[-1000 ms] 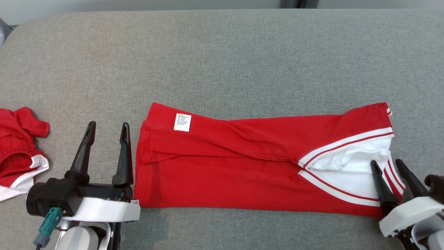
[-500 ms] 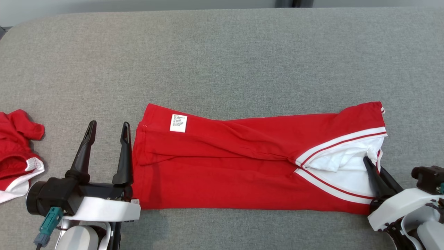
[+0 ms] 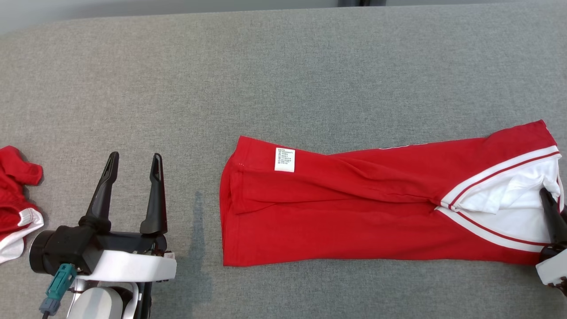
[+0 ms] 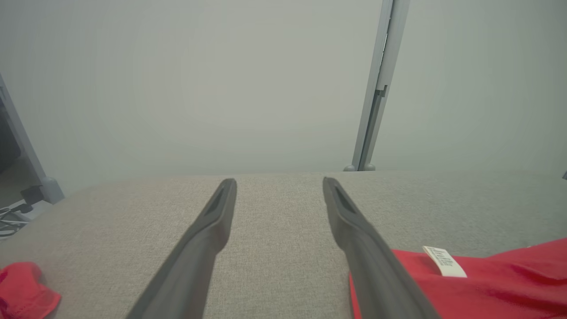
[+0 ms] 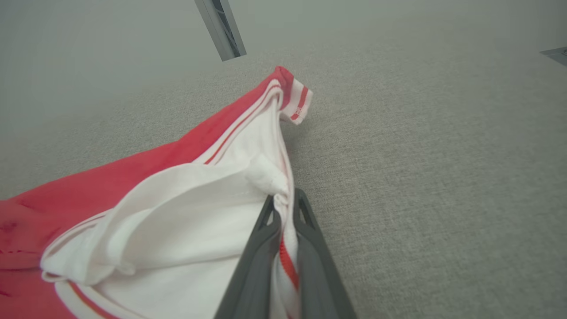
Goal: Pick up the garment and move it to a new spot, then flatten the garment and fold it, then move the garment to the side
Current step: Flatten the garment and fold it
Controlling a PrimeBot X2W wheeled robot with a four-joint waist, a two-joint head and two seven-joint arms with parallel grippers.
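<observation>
You have the right gripper [image 5: 284, 200] clenched on the garment [image 3: 354, 221], pinching its white, red-striped edge between both fingers. The garment lies folded into a long band on the grey table [image 3: 283, 66], its label [image 3: 284, 159] near the left hem. Your left gripper [image 3: 135, 157] stands wide open and empty, left of that hem and apart from it. Another red cloth [image 3: 15, 195] lies at the far left.

left pincer [image 3: 135, 155]: two long dark fingers [image 3: 102, 195], black base, white wrist shell [image 3: 128, 268], teal plug [image 3: 57, 287].
</observation>
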